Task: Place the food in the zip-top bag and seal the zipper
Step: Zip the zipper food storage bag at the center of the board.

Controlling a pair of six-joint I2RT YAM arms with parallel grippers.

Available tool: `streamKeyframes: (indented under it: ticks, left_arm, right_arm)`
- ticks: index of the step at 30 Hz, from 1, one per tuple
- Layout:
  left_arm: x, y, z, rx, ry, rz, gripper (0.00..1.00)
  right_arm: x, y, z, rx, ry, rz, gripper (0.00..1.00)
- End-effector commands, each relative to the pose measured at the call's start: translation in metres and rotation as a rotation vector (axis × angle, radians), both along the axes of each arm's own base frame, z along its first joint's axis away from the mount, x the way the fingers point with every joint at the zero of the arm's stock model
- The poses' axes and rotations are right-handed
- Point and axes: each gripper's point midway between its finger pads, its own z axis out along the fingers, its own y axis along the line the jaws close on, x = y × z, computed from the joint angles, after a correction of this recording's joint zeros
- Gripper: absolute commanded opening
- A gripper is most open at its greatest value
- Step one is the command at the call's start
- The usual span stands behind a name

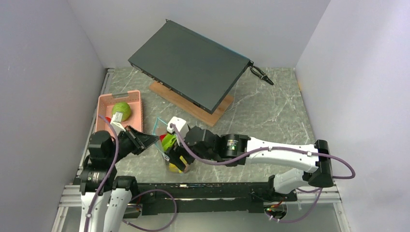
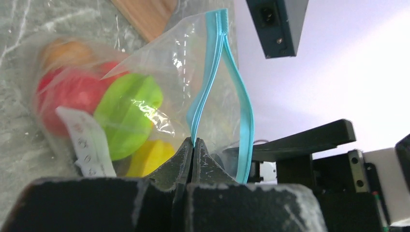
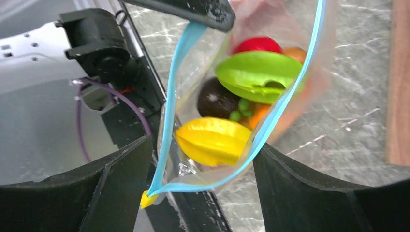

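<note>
basket (image 1: 104,99) with green fruit (image 1: 121,111) beside bag (image 2: 159,53) | left gripper (image 2: 193,145) pinching zipper (image 2: 215,38); right gripper (image 3: 203,162) spread round bag

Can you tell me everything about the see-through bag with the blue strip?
The clear, crinkly plastic zip-top bag sits on the grey marbled table, holding glossy toy food: red, green, yellow, orange and dark purple. Its teal zipper strip, with a small yellow end, rims the mouth, which gapes open, unsealed. The left pincer is shut on that strip partway along one side. The open right pincer has a finger either side of the mouth.
</note>
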Motion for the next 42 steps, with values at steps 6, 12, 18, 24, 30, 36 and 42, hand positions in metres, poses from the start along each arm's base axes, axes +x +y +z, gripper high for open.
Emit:
streamKeyframes:
  ticks: [6, 12, 18, 24, 30, 36, 42]
  left_arm:
    - [0.009, 0.014, 0.003, -0.062, 0.025, 0.162, 0.00]
    - [0.010, 0.015, 0.005, -0.057, 0.021, 0.165, 0.00]
    - [0.009, 0.014, 0.003, -0.051, 0.025, 0.161, 0.00]
    - [0.008, 0.014, 0.001, -0.048, 0.034, 0.158, 0.00]
    - [0.007, 0.015, 0.000, -0.041, 0.036, 0.160, 0.00]
    - [0.008, 0.014, -0.002, -0.049, 0.040, 0.157, 0.00]
    - [0.007, 0.016, 0.002, -0.029, 0.027, 0.163, 0.00]
  right_arm:
    - [-0.026, -0.013, 0.018, 0.088, -0.278, -0.104, 0.84]
    - [-0.019, -0.031, -0.003, 0.103, -0.375, -0.319, 0.83]
    - [-0.030, -0.031, -0.016, 0.317, -0.404, -0.167, 0.75]
    - [-0.043, -0.032, -0.001, 0.549, -0.497, 0.015, 0.67]
    - [-0.033, -0.029, 0.007, 0.627, -0.459, 0.039, 0.65]
    - [-0.024, -0.027, 0.004, 0.624, -0.455, 0.041, 0.56]
    - [-0.024, -0.021, -0.005, 0.612, -0.439, 0.050, 0.57]
